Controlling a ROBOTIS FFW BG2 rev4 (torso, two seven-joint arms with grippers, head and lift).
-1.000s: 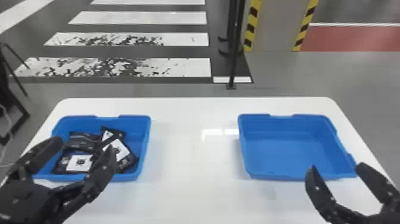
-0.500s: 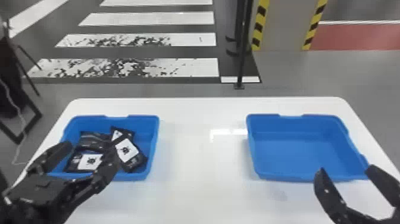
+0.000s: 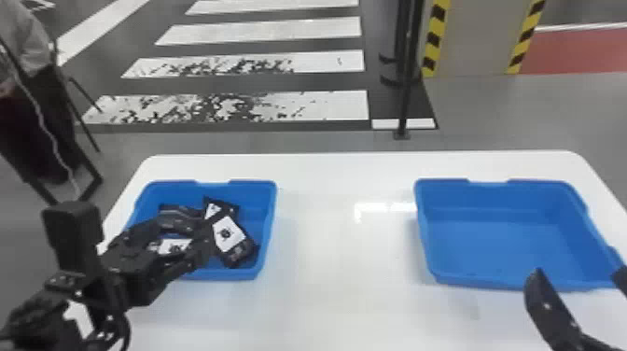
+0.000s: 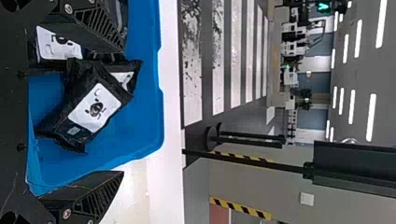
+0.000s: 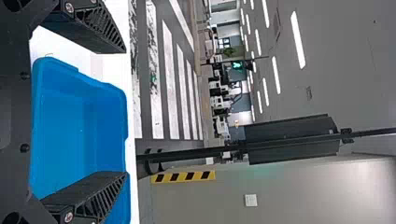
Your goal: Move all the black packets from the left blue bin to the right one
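Several black packets (image 3: 228,235) lie in the left blue bin (image 3: 224,274), at left centre of the head view. The left gripper (image 4: 123,111) has just advanced over them, fingers wide apart, holding nothing; a first pick seems close. One fingertip could catch the bin's rim on lowering. White tabletop (image 3: 340,261) spans the middle, a likely carrying lane to the right blue bin (image 3: 494,247); the right gripper (image 3: 578,273), spread and unladen, is at lower right.
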